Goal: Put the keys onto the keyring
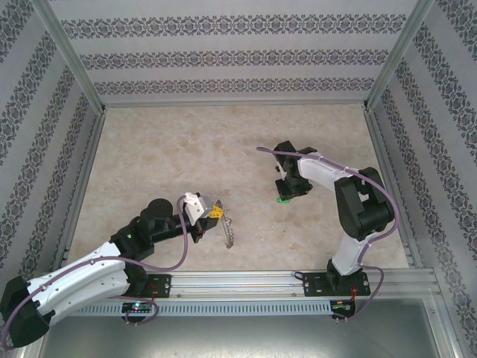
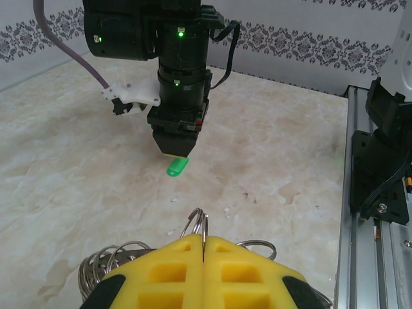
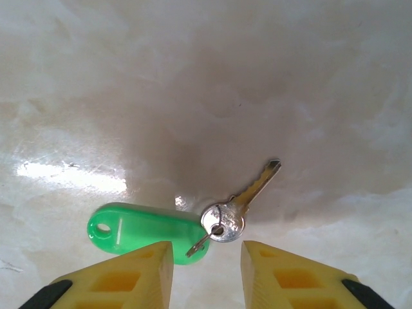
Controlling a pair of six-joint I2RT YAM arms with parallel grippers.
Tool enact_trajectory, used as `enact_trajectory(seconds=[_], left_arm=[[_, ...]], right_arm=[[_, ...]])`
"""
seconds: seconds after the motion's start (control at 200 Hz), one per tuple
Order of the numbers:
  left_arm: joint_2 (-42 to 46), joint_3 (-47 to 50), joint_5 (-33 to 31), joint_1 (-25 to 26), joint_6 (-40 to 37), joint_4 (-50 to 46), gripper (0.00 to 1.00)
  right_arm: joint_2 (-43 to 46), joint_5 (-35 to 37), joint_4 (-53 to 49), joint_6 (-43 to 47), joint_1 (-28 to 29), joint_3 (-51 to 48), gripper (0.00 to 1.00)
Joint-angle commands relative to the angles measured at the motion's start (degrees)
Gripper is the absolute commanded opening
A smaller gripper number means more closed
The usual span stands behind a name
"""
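- Left end effector (image 2: 204, 248): pads pressed together, pinching the ring (image 2: 199, 222) by its wire fringe, well above the desk (image 2: 277, 161) near the left arm.
- Right end effector (image 3: 203, 264): spread, hovering over the key (image 3: 239, 205), which lies flat on the desk, not gripped.
- Key and ring are well apart; my read is that pick, carry and threading are all left.
- Ring body is partly hidden behind the pads; can't tell if it touches the desk.

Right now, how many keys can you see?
1. The key lies on the table just ahead of the open right pincer, beside its green tag. The keyring could hide others.
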State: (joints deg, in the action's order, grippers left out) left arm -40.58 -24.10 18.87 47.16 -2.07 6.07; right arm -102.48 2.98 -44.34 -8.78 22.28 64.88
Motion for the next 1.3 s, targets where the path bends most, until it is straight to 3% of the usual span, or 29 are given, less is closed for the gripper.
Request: enact_trajectory(seconds=[0.0,0.869,1.154,1.294], left_arm=[[1.03,0.20,0.97,-0.31,0.48,4.23,0.00],[1.91,0.28,1.06,-0.31,0.48,4.07,0.00],[1.55,-0.40,0.38,-0.30,1.01,2.60,0.00],[1.12,-1.05,-0.21,-0.31,1.01,1.67,0.00]], right_arm=[[-1.27,0.28,-1.05,-0.45,0.49,0.67,0.30],[-0.42,1.70,-0.32,0.34,-0.04,-0.52,0.02],[9.01,0.57,2.76,4.11,2.50,-3.62,0.00],[16.82,-4.35,6.85,7.14,5.58,-6.00,0.00]])
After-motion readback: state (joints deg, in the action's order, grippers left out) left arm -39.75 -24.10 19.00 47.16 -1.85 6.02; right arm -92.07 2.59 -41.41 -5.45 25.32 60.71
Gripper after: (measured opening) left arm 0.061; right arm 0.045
